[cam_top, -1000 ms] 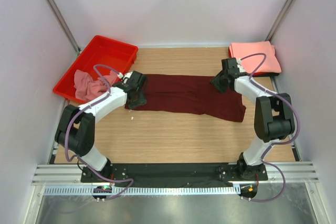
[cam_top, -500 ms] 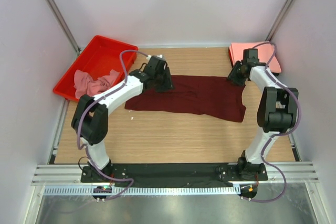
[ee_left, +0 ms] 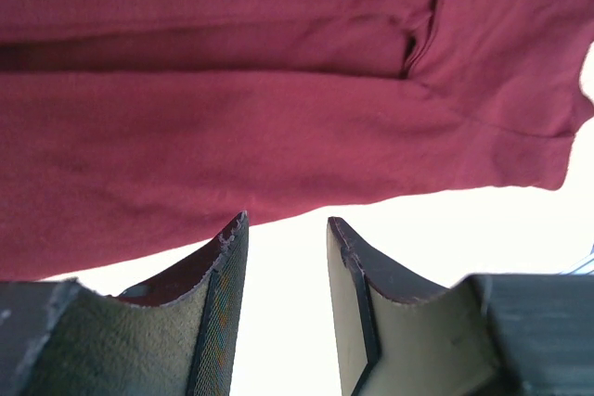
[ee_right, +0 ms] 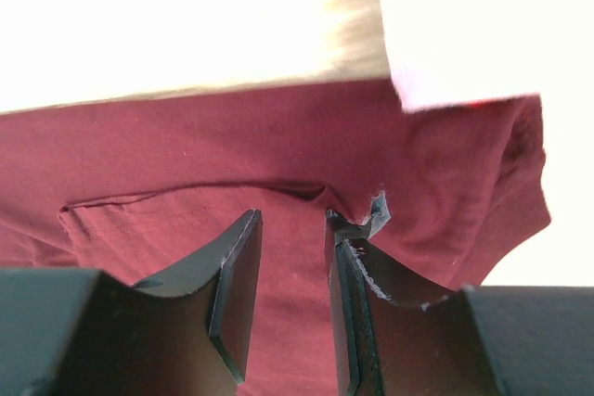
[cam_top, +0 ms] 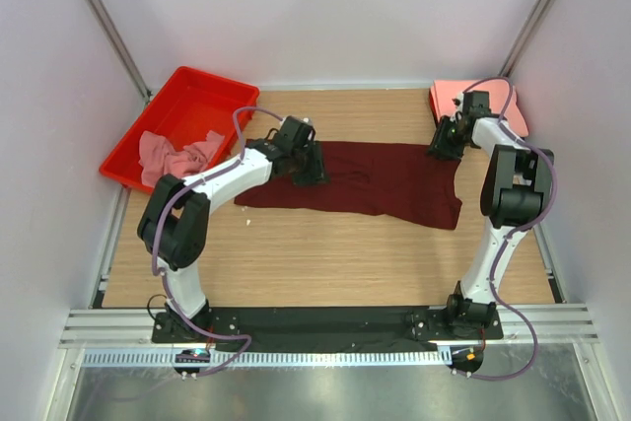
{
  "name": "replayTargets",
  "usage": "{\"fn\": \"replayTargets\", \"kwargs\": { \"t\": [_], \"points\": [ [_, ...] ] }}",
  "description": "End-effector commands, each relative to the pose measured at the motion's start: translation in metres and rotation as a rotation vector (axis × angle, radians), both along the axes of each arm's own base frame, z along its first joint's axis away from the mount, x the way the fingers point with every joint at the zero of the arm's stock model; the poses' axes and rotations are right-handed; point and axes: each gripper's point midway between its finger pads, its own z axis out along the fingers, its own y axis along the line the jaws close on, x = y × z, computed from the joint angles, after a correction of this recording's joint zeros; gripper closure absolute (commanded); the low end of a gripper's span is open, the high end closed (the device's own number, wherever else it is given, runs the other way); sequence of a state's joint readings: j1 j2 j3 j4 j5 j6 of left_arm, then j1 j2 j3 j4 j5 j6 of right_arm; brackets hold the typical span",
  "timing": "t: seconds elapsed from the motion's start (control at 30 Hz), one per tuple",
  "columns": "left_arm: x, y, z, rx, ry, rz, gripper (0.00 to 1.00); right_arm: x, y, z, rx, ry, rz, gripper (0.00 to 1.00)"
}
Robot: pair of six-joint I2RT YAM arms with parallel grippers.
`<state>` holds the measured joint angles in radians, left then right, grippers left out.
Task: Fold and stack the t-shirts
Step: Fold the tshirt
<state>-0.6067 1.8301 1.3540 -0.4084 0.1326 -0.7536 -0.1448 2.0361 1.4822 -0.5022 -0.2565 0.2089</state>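
One maroon shirt lies flat mid-bench as a long band running left to right. Left hand is over the band a little left of its centre, right hand at the far right corner. Both have their fingers apart with nothing between them. Judged step: pinch the far edge and fold it toward the near side. Both hands should catch all layers at matching height and travel together so the band does not skew. Cannot tell whether the tips touch the cloth or how many layers lie there, and the wrist views are blown out white beyond the cloth. Salmon shirt, far right, is partly behind the right arm. Pink shirt lies crumpled in the tray.
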Motion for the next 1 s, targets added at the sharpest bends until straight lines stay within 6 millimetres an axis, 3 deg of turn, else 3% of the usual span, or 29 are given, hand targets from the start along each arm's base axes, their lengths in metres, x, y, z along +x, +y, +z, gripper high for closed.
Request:
{"fn": "replayTargets", "kwargs": {
  "t": [0.0,0.33,0.63,0.8,0.97],
  "points": [
    [0.002,-0.010,0.024,-0.062,-0.060,-0.035,0.60,0.014,-0.004,0.011,-0.010,-0.064,0.079,0.60],
    [0.004,-0.012,0.014,-0.050,-0.049,-0.048,0.60,0.014,-0.008,-0.006,-0.037,-0.050,0.129,0.62],
    [0.003,-0.012,0.009,-0.049,-0.039,-0.050,0.60,0.022,-0.004,0.013,-0.042,-0.137,0.185,0.63],
    [0.001,-0.012,0.010,-0.050,-0.039,-0.050,0.60,0.026,-0.010,0.016,-0.075,-0.151,0.175,0.56],
    [0.000,-0.014,0.010,-0.053,-0.039,-0.055,0.60,0.028,-0.009,0.018,-0.072,-0.165,0.176,0.56]
  ]
}}
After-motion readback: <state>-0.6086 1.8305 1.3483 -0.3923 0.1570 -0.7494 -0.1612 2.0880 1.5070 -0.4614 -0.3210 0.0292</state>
